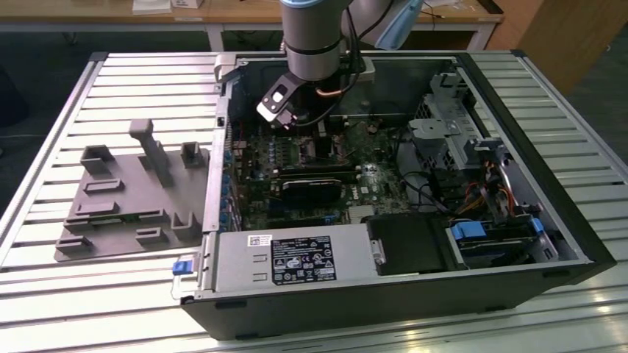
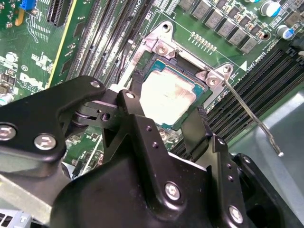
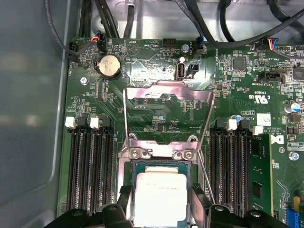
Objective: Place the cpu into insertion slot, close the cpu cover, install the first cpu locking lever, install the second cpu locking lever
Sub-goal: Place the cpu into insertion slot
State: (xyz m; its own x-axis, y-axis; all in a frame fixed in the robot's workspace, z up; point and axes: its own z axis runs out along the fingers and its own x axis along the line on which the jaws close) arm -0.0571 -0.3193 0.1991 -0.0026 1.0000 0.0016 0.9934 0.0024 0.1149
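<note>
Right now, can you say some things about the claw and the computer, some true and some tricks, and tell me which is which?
1. The cpu lies in the insertion slot. True.
2. The cpu cover is shut over the cpu. False: it stands open, tipped back away from the cpu.
3. The claw hangs right over the cpu. True.
4. The computer case sits on a wooden floor. False: it lies on a slatted metal table.
</note>
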